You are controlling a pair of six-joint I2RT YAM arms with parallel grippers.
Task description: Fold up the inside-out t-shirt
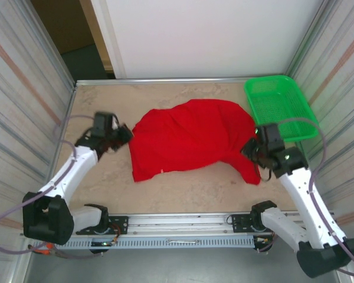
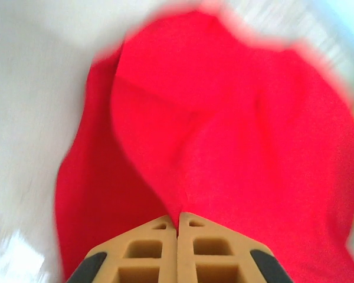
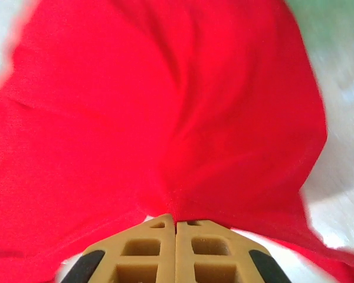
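Holding the inside-out t-shirt (image 1: 189, 138) at two points, one at each side edge. Nearest the wrist cameras: left fingers (image 2: 168, 229) pressed together on a ridge of red cloth at the shirt's left edge; right fingers (image 3: 165, 224) likewise clamped on a fold at the right edge, fabric drawn into the seam between them. Lies crumpled across the middle of the tabletop (image 1: 189, 191), left part spread, right part bunched and trailing toward the near right.

Reads as the spreading step: no fold made yet, no print or lettering in sight. Calls next for drawing the two held edges apart, lifting enough to release the bunched right side, then laying flat. Keep tension even, or cloth may slip from a pinch.

Farther off, note the green mesh basket (image 1: 280, 106) at the far-right corner, just beside the shirt; contact cannot be told. Keep cloth and right arm out of it. Note side walls (image 1: 23, 88) close on both flanks, limiting outward travel.
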